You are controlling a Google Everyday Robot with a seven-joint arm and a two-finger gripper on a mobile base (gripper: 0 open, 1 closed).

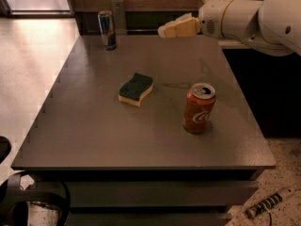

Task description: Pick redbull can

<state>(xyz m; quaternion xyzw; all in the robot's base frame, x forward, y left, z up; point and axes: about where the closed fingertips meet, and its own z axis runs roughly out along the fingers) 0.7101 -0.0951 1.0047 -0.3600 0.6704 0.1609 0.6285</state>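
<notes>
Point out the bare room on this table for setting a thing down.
The table is bare at its near left, from the sponge to the front edge. Bare too: the stretch between the redbull can and the sponge, and the far right under the gripper, which hovers above the far edge. Tightest: between sponge and cola can.

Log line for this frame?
task: pick redbull can | state: upright, far-left corner, untouched | gripper: above far edge, right of it | also: sponge, cola can
</notes>
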